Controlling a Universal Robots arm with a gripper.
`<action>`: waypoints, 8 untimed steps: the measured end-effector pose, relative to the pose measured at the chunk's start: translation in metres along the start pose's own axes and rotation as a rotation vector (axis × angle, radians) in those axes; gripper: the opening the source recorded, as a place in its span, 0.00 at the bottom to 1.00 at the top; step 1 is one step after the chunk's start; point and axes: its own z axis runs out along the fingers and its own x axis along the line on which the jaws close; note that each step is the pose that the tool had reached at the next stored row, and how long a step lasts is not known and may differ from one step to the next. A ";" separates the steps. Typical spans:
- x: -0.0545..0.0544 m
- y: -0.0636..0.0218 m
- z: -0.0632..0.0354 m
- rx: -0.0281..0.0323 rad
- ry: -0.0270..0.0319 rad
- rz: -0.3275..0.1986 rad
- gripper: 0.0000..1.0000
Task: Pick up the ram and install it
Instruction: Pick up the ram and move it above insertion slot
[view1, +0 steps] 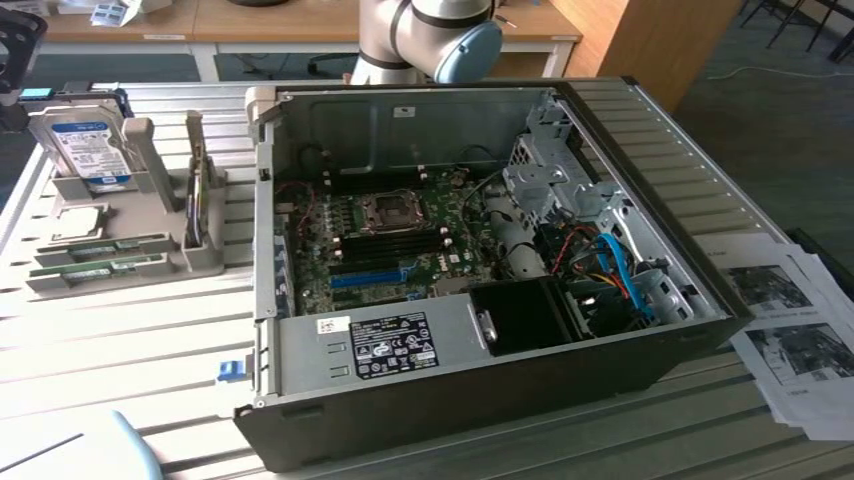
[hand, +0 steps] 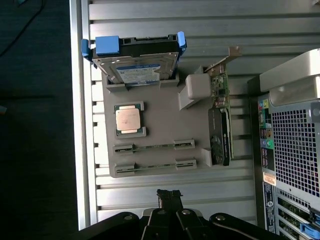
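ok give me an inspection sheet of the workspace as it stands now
surface: slatted metal table, carrying a holder and a computer case
job's things: two ram sticks lying in the grey holder; open computer case beside it
clutter: hard drive, processor and expansion card in the same holder; printed sheets at the exterior view's right
grippers: gripper shut, holding nothing, over the table near the ram sticks
cables: blue and red cables inside the case
surroundings: wooden desks behind

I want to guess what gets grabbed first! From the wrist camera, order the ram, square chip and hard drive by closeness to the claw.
1. ram: at the edge of the tray facing the claw.
2. square chip: mid-tray.
3. hard drive: standing at the tray's far end.
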 end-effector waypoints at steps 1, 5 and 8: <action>0.000 0.0000 0.0000 0.0000 0.0000 0.000 0.09; 0.000 0.0000 0.0000 -0.0002 0.0003 -0.006 0.09; 0.000 0.0001 0.0000 -0.0026 0.0013 -0.028 0.09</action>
